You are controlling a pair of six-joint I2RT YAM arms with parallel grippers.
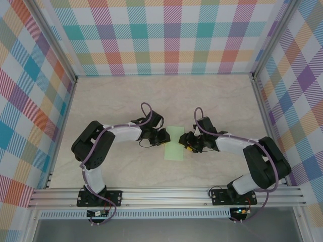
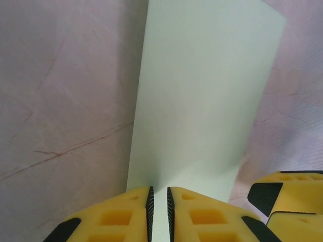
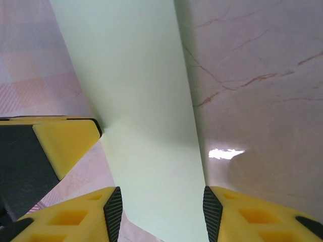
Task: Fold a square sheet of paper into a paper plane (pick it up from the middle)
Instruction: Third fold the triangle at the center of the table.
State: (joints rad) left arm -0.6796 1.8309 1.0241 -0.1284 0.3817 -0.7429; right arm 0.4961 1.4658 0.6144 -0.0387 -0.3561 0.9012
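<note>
The square sheet of paper [image 1: 174, 143] lies on the table as a narrow pale green strip, folded lengthwise. My left gripper [image 1: 164, 137] is at its left long edge. In the left wrist view its jaws [image 2: 159, 201] stand a narrow gap apart over the paper [image 2: 202, 101], with green showing through the gap. My right gripper [image 1: 185, 143] is at the opposite edge. Its jaws [image 3: 162, 206] are open about as wide as the strip [image 3: 141, 101], which runs between them without touching the pads. A left fingertip [image 3: 65, 141] touches the paper's edge, where the sheet bends slightly.
The pale marbled tabletop [image 1: 116, 101] is walled by checked panels on three sides. An aluminium rail [image 1: 166, 194] carrying both arm bases runs along the near edge. The two grippers face each other closely across the strip.
</note>
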